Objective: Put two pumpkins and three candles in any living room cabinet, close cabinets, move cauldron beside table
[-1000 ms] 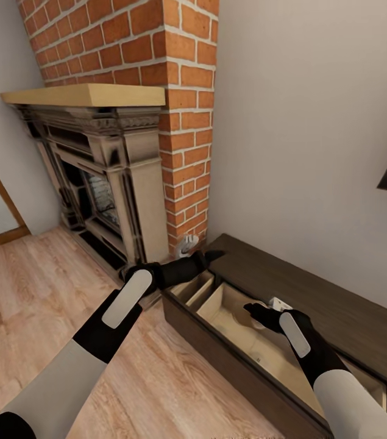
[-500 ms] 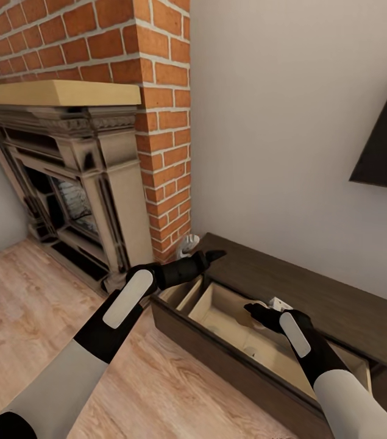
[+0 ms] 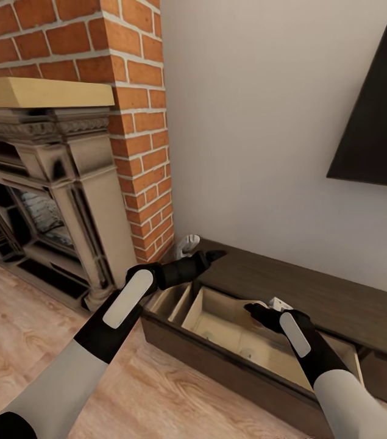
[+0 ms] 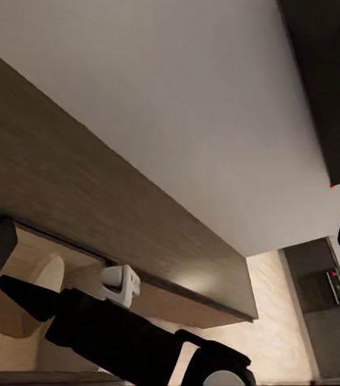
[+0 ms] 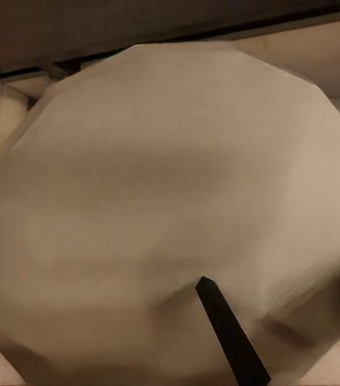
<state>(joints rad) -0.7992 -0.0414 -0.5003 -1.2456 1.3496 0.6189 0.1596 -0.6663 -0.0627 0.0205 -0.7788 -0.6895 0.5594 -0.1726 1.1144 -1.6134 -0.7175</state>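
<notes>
Reaching over the open drawer of the cabinet (image 3: pixel 315 305), the right gripper (image 3: pixel 255 313) hangs above its pale interior; whether it grips the rounded tan object (image 5: pixel 170 209) close before its wrist camera cannot be told. The left gripper (image 3: pixel 214 255), jaws spread, hovers over the cabinet's near end. Beyond the cabinet stand the brick fireplace (image 3: pixel 65 183) and a wall-mounted television (image 3: pixel 376 116).

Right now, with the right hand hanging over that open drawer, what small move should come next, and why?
Probably lift the right gripper slightly out of the open drawer of the cabinet. Its wrist camera faces a pale round object, perhaps a pumpkin, very close, with the drawer's beige inside behind it. Whether the fingers clamp it, I cannot tell.
</notes>
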